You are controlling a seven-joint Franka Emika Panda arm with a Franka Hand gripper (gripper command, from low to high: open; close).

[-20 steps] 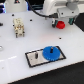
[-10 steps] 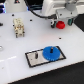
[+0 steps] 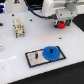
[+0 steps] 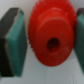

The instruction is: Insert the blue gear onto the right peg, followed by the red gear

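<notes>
- Blue gear (image 3: 51, 52) in the exterior view lies flat on the grey, black-rimmed plate (image 3: 35, 59), at the plate's end toward the exterior view's right, where the right peg should stand; the peg's dark top sticks up through its centre hole, so the first half of the task looks done.
- A thin dark pin (image 3: 38, 53) stands free on the plate just beside the blue gear, toward the exterior view's left.
- Over the last second the plate and blue gear have not shifted, while the gripper (image 3: 61, 23) has closed in on the red gear (image 3: 62, 24), which still rests on the table well apart from the plate.
- Judging by that, the red gear is still to be gripped and must likely travel over to the thin dark pin beside the blue gear.
- Wrist view: the red gear (image 4: 51, 34) fills the middle, its centre hole facing the camera.
- Its two teal pads (image 4: 17, 37) sit on either side of the gear's toothed rim, the right one at it but a gap left at the left one, not yet closed about it.
</notes>
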